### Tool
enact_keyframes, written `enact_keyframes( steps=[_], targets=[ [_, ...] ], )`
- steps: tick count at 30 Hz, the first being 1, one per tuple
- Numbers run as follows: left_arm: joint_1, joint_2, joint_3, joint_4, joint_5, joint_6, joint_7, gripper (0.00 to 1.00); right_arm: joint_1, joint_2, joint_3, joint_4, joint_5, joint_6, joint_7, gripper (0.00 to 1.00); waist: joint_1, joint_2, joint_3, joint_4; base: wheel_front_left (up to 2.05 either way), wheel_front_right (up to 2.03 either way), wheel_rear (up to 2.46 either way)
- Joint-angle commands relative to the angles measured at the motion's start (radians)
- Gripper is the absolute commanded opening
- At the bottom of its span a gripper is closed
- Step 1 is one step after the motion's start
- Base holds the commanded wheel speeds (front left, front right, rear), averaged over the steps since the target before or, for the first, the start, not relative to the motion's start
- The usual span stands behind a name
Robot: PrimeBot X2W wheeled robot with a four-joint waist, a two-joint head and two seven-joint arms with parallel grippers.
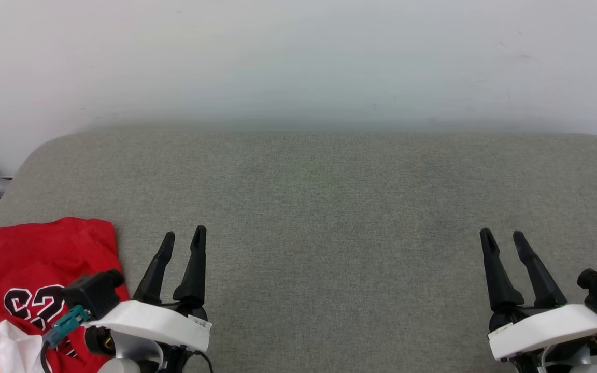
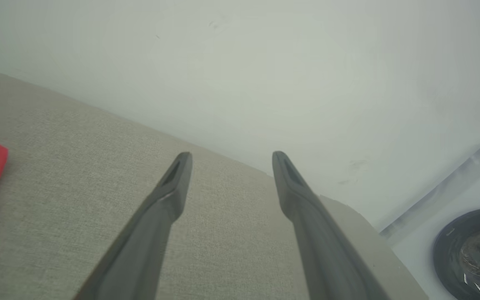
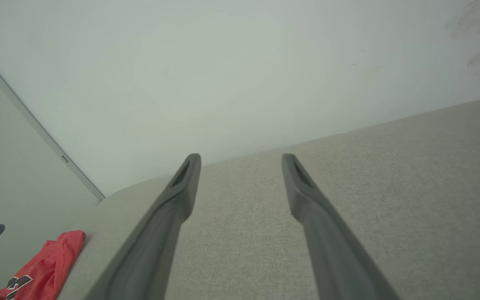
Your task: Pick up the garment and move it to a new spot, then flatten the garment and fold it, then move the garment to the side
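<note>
Lying crumpled at the near left corner of the grey fabric surface is the red garment, with part of a black number and some white cloth showing. The left gripper is just beside it, on its right, fingers apart and nothing between them. The right gripper is well apart on the other side, also spread and empty. A pale wall stands behind.
</note>
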Motion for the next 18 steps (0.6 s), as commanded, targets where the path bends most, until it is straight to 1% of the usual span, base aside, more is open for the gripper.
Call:
enact_keyframes(
  steps=[1, 9, 18],
  targets=[
    [0.001, 0.011, -0.001, -0.011, 0.032, 0.002, -0.007, 1.0, 0.001, -0.004, -0.004, -0.016, -0.03, 0.0, 0.003, 1.0, 0.0, 0.0, -0.001, 0.0, 0.0, 0.0, 0.0],
    [0.01, 0.029, -0.013, -0.019, 0.166, 0.023, -0.03, 1.0, 0.026, 0.001, -0.026, -0.041, -0.158, 0.0, 0.026, 1.0, 0.0, 0.0, -0.005, 0.004, 0.0, 0.0, 0.0],
    [0.03, 0.047, -0.03, -0.011, 0.275, 0.046, -0.051, 1.0, 0.046, 0.007, -0.045, -0.061, -0.281, 0.0, 0.038, 1.0, 0.0, 0.0, -0.012, 0.009, 0.0, 0.0, 0.0]
  ],
)
